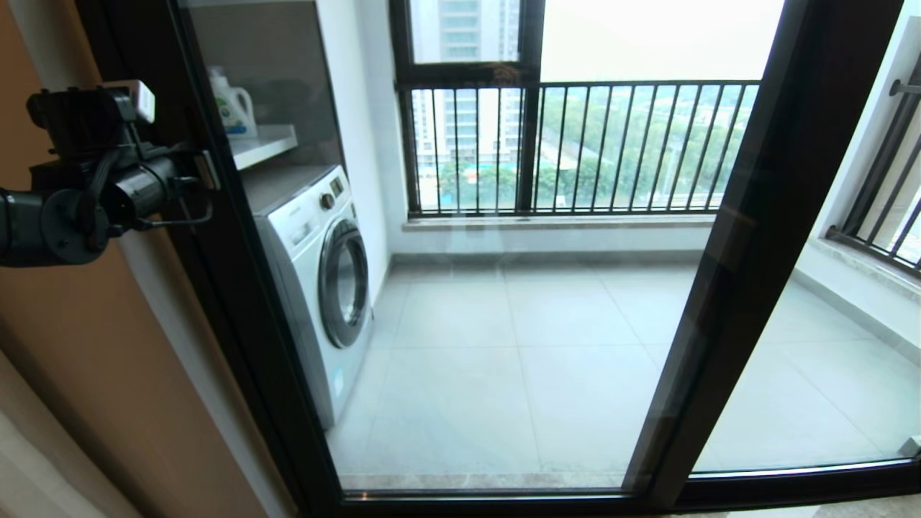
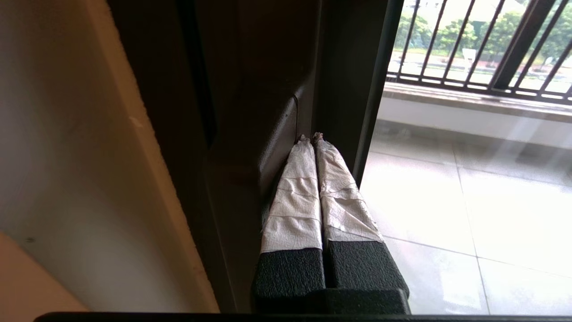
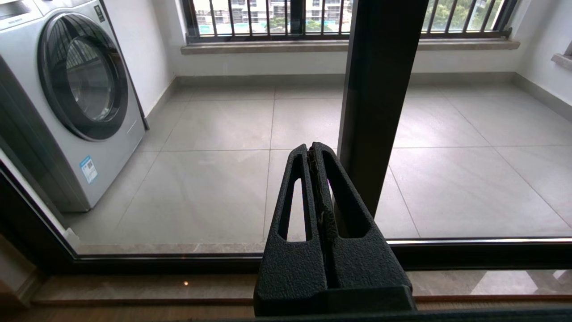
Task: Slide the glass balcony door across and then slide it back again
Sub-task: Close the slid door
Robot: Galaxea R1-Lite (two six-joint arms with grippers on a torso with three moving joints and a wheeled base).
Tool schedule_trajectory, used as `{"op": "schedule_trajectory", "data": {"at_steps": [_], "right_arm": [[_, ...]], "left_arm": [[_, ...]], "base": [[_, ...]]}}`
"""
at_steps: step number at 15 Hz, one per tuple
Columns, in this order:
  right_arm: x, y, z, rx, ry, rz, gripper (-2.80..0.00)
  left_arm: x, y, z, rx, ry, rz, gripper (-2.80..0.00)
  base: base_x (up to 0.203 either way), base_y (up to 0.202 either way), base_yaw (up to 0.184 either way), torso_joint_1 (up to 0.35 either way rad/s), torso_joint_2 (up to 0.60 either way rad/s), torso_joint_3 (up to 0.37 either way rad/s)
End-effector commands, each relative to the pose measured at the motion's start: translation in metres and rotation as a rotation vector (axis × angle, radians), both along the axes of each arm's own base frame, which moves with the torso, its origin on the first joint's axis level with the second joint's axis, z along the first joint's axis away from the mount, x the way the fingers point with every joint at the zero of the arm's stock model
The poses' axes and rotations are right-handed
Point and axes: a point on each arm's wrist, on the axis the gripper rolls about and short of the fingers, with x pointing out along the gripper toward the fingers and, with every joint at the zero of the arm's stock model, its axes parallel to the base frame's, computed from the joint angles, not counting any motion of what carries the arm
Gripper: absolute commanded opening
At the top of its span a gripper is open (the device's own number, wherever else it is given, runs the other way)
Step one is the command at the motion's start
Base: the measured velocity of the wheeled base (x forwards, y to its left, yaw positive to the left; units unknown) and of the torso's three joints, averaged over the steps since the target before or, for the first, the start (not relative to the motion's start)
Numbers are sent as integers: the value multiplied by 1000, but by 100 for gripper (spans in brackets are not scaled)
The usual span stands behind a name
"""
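The glass balcony door (image 1: 504,324) is a tall clear panel in a black frame that fills the middle of the head view. Its left upright (image 1: 223,244) carries the short black bar handle (image 2: 277,152). My left gripper (image 2: 311,137) is raised at the left, against that upright (image 2: 339,89). It is shut, and its white-taped fingertips (image 2: 304,147) are wedged beside the handle with nothing between them. My right gripper (image 3: 313,150) is shut and empty. It hangs low in front of the glass, near the dark middle upright (image 3: 380,89), and stays outside the head view.
A white washing machine (image 1: 324,273) stands on the balcony behind the glass at left, under a shelf with a detergent bottle (image 1: 232,104). A black window with railing bars (image 1: 575,144) closes the far side. An orange-tan wall (image 1: 93,360) is at my left. The floor track (image 3: 178,261) runs along the bottom.
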Motion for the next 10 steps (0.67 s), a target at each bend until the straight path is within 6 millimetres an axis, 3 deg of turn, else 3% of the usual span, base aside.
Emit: {"op": "schedule_trajectory", "data": {"at_steps": [1,10], "right_arm": [[1,0,-3,-1,13,1,-280],[1,0,-3,-1,13,1,-280]], "left_arm": [[1,9,-3,-1,5,21,-280],[-1,29,-4,0,8,41,-280]], "base": [[0,0,0,0,0,0],[0,0,0,0,0,0]]}}
